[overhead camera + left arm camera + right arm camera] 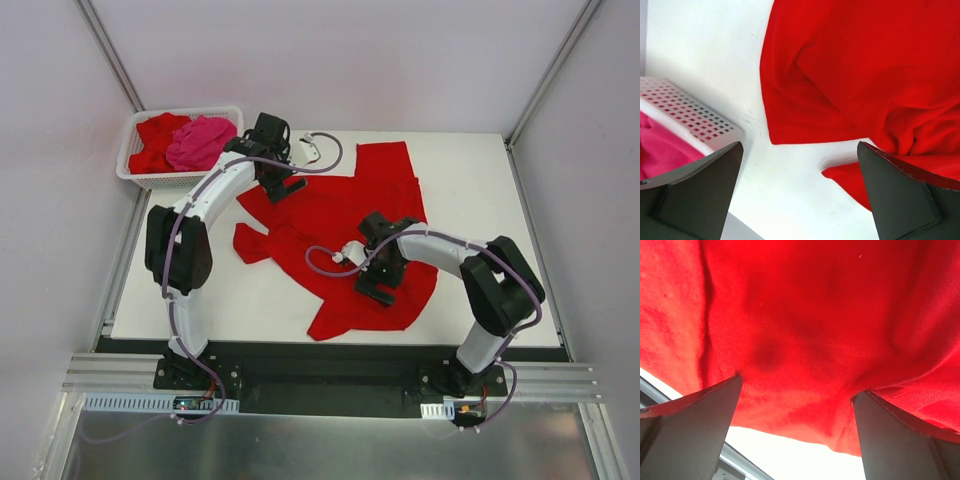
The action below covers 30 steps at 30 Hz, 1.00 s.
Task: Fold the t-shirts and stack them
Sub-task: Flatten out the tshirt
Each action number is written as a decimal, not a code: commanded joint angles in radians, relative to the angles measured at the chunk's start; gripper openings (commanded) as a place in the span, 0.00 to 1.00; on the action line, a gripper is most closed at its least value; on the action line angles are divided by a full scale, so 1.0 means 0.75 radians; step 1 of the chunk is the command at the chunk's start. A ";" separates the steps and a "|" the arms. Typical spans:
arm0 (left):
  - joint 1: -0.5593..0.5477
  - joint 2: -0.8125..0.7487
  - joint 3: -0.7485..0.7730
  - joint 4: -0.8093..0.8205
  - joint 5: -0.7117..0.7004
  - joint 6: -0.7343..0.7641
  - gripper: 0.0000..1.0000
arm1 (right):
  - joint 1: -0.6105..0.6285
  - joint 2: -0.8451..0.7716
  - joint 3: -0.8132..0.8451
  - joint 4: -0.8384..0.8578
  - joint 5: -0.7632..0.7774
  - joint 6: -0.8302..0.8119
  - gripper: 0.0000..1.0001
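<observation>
table point(480, 200): white | basket point(160, 180): far-left corner | contents: red t-shirt point(155, 135), pink t-shirt point(200, 142)

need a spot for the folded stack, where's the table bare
Bare: right side of the table, between the red t-shirt and the edge, and the near-left corner. Crowded: the centre, and far left by the basket.
</observation>
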 commanded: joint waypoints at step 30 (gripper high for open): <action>0.013 -0.244 -0.178 -0.088 -0.004 -0.064 0.99 | -0.429 0.207 0.465 0.395 0.795 -0.145 0.96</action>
